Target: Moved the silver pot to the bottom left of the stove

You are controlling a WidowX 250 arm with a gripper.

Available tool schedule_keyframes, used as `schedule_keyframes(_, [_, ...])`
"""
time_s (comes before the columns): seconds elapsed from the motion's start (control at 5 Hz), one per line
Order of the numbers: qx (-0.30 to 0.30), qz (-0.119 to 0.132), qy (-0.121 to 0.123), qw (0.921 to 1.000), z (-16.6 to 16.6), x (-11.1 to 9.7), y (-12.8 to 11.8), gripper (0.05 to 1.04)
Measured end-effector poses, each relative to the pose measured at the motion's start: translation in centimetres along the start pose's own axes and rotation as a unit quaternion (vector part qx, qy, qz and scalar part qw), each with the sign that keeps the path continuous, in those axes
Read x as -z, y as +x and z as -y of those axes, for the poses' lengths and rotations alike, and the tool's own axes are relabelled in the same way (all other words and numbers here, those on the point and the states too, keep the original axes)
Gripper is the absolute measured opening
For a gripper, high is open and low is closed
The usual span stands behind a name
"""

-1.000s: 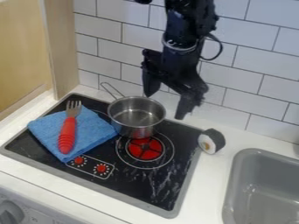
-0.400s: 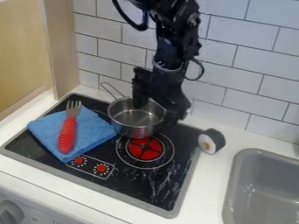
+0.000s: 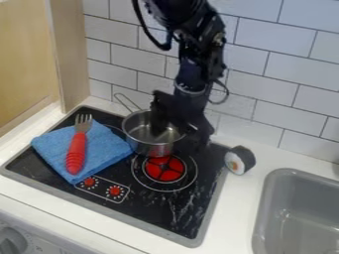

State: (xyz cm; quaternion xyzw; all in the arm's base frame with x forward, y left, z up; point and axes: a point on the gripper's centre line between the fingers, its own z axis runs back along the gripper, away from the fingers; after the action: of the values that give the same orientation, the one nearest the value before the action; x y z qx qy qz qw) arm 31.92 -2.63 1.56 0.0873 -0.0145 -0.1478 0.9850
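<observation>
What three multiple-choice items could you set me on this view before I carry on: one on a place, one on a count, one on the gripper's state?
1. Where does the fork lie?
A) In the sink
B) On the blue cloth
C) Beside the sushi roll

2. How many red dials are on the stove?
A) One
B) Four
C) Two

3. How is the gripper?
A) Open, at the pot
B) Shut on the fork
C) Shut, over the sink

Key:
1 B: the red handle rests across the folded cloth.
2 C: two sit side by side in the outlined panel.
3 A: its fingers are spread, one inside the pot and one outside, on the right.
</observation>
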Motion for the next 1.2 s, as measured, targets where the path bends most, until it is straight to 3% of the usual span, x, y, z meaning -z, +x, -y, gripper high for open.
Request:
schedule_keyframes(0.4, [0.001,-0.013,-0.007,0.9999,-0.41,0.61,-0.32,0.956])
schedule_keyframes(0.8, [0.000,-0.006,-0.011,0.9999,-0.30,0.61,-0.10,0.345])
schedule_keyframes(1.0, [0.001,-0.004,-0.010,0.9999,-0.23,0.60,-0.03,0.144])
schedule_keyframes(1.2, [-0.002,-0.002,-0.006,1.0000,-0.37,0.55,0.03,0.069])
